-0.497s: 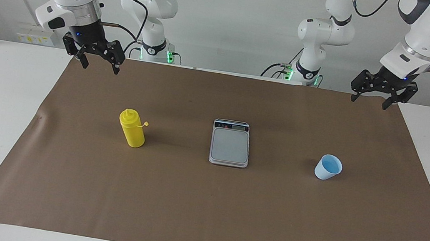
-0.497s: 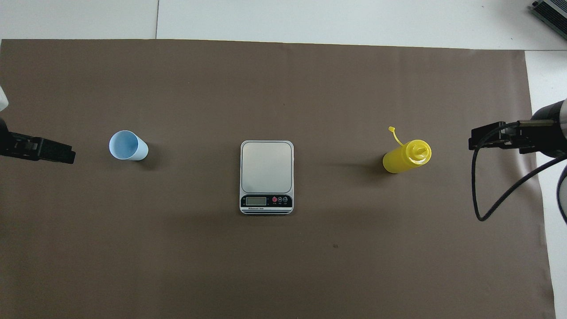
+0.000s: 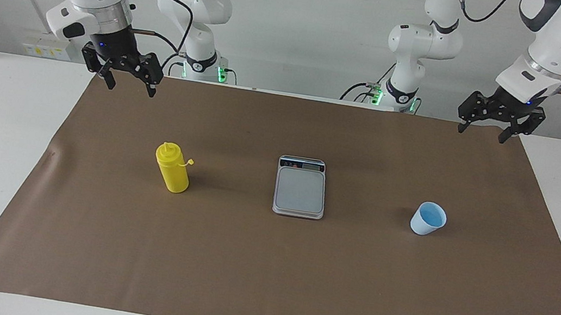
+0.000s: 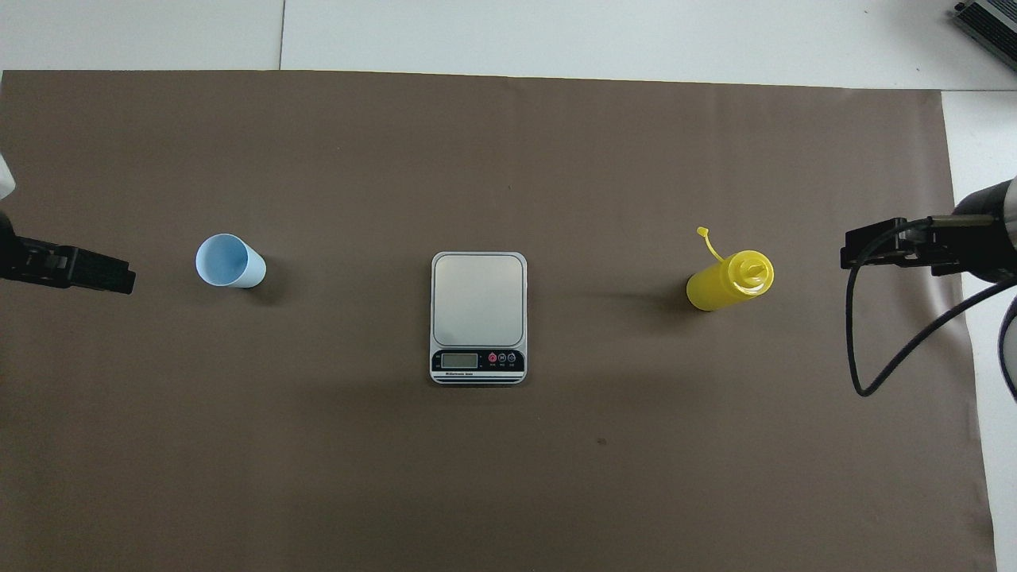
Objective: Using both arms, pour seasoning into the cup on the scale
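- Upper left, facing view: right tool (image 3: 128, 80) agape, empty, high over mat edge.
- Left of centre: bottle (image 3: 172, 168) upright; could topple if clipped.
- Centre: scale (image 3: 300, 186) bare.
- Right: cup (image 3: 428, 218) apart; light, easily knocked.
- Upper right: left tool (image 3: 489, 127) agape, empty.

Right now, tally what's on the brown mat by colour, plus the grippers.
Yellow: 1, the seasoning bottle
Light blue: 1, the cup
Silver-grey: 1, the scale
Black grippers: 2, the left gripper and the right gripper, both open and raised over the mat's left and right ends
Total: 5
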Robot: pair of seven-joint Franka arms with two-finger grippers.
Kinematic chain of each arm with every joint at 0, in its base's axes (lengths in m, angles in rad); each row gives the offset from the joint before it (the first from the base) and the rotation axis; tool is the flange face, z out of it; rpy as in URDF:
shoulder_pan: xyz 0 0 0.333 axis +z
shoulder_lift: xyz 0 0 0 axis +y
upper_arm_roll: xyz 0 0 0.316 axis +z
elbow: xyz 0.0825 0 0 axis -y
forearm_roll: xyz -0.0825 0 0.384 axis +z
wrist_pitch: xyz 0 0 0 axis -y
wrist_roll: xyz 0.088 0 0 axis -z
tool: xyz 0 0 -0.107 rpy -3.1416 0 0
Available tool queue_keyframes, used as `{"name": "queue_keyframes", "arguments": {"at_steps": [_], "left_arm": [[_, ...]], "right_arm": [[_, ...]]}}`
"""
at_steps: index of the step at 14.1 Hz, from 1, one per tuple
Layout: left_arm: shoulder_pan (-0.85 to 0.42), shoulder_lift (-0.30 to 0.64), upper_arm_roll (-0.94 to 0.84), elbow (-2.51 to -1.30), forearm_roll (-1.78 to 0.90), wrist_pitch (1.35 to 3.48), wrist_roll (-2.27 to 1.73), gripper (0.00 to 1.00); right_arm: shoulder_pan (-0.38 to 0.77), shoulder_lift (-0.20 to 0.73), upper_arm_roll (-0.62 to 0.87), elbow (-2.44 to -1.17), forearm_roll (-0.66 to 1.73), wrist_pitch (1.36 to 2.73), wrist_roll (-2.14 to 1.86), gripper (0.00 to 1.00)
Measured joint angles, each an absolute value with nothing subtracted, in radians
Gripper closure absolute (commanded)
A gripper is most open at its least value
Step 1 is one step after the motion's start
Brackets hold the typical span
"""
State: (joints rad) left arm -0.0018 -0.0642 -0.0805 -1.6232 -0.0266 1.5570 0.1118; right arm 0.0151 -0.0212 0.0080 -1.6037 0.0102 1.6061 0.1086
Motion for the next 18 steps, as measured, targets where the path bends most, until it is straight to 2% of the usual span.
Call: {"name": "queue_keyframes", "arguments": {"at_steps": [9,16,18], "left_arm": [[-0.002,-0.058,-0.076,-1.667,-0.027,1.663,0.111,0.0],[0.022,0.115,-0.063,-1.695,-0.027,1.872,0.08,0.0],[0.023,0.155,-0.063,-1.737,-0.027,1.965,0.025,0.0]], "right_arm": [[0.015,-0.021,0.008,-1.604,0.01,1.606,0.109,0.0],[0.015,-0.021,0.008,-1.604,0.01,1.606,0.109,0.0],[0.015,-0.021,0.008,-1.604,0.01,1.606,0.109,0.0]]}}
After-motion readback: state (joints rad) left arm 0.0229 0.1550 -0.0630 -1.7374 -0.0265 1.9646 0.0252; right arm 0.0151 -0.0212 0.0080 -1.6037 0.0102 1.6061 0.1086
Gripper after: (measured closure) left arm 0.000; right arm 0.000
